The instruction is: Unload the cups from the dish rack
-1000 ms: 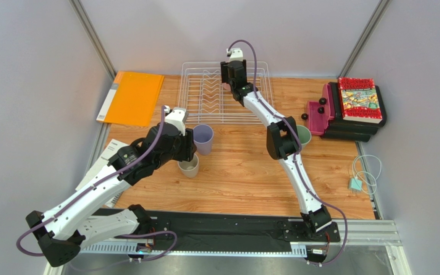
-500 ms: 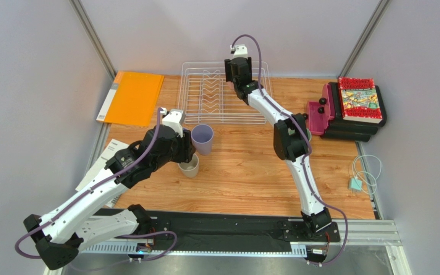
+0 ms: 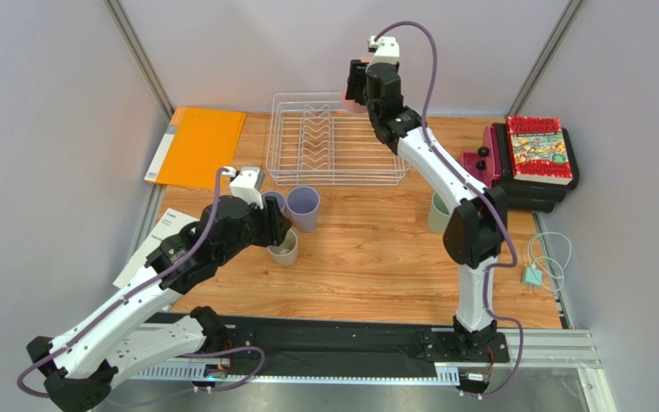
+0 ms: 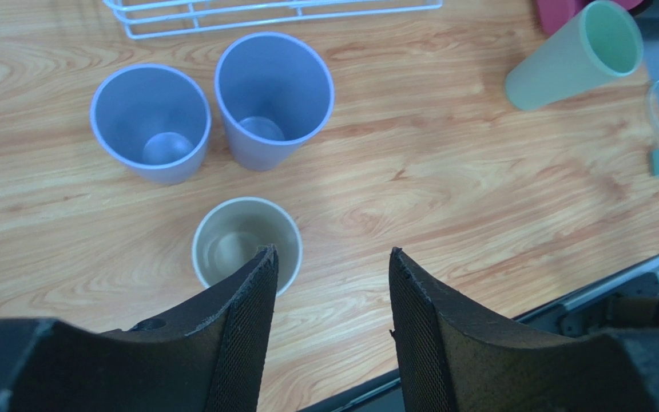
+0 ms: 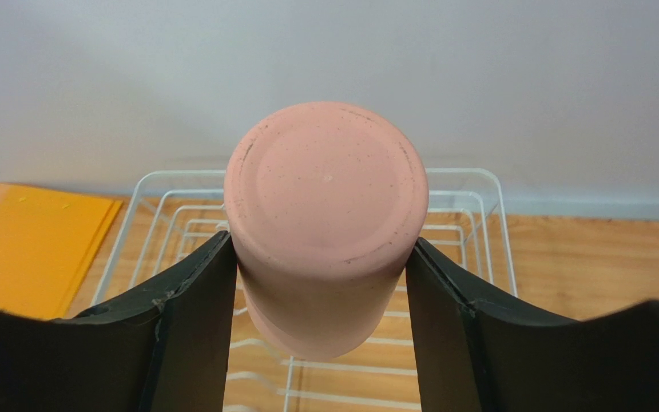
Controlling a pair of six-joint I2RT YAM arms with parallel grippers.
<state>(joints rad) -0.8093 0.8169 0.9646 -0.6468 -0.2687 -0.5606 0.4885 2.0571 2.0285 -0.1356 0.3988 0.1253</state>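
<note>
My right gripper (image 5: 320,275) is shut on the pink cup (image 5: 324,215), base toward the camera, held above the white wire dish rack (image 5: 470,184). In the top view the right gripper (image 3: 360,93) is over the rack's (image 3: 307,172) far right corner; the pink cup (image 3: 355,105) barely shows. The rack holds no other cups. My left gripper (image 4: 331,257) is open and empty above the beige cup (image 4: 225,236). Two lavender cups (image 4: 151,120) (image 4: 273,94) stand upright by the rack's front edge. The sage green cup (image 4: 578,56) stands to the right, also seen in the top view (image 3: 437,212).
An orange folder (image 3: 197,146) lies left of the rack. Books (image 3: 537,150) and a magenta case (image 3: 479,172) sit at the right. White papers (image 3: 163,236) lie at the left edge. A cable with a small plug (image 3: 537,268) lies at the right.
My right gripper has risen from inside the rack and moved to the right, lifting the pink cup. My left gripper has turned a little, uncovering the second lavender cup.
</note>
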